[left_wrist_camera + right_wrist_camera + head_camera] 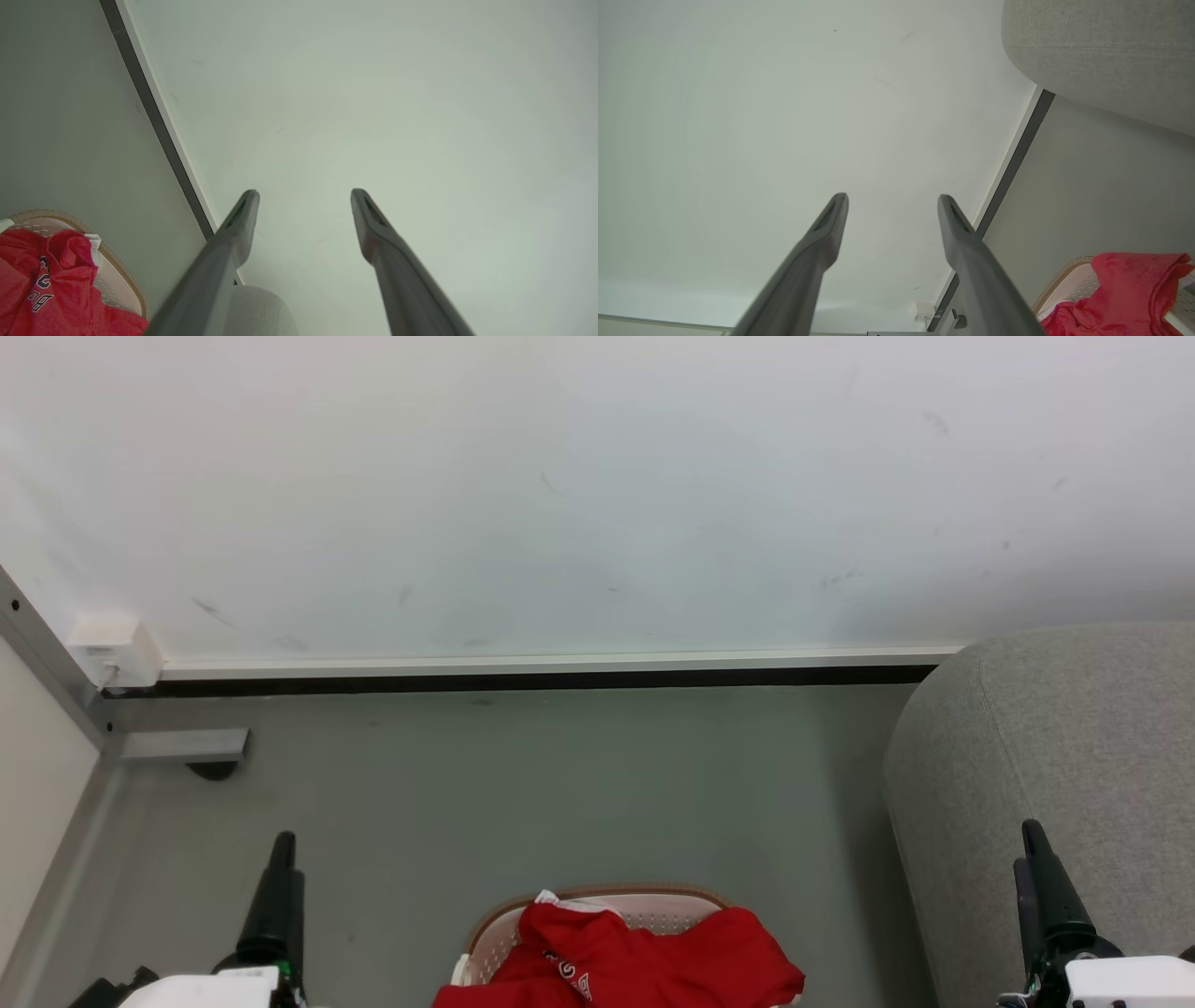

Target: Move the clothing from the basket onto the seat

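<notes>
The red sports clothing point(635, 957), a jersey with white trim and lettering heaped with what we take to be the shorts, lies in the round cream perforated plastic basket with a brown rim point(611, 893). It sits at the near middle of the head view, and a red fold seems to spill over the rim on the right. The basket stands on the grey floor point(523, 784), and the large grey fabric sofa seat point(1074, 737) rises near on its right; nothing red lies on it yet. Our left gripper point(304, 192) hangs well left of the basket, its two dark fingers spread apart with nothing between them. Our right gripper point(893, 197) is likewise spread and empty, close by the sofa's rounded front.

We judge three risks. The basket is cut by the near edge of the head view, so a reach down could be badly aimed, and a finger could catch in the perforated side and tip or drag the light basket. A pinch on one thin fold may lift one garment and let the other slide onto the floor. The right arm, so near the sofa, could brush its upholstery on the swing across
</notes>
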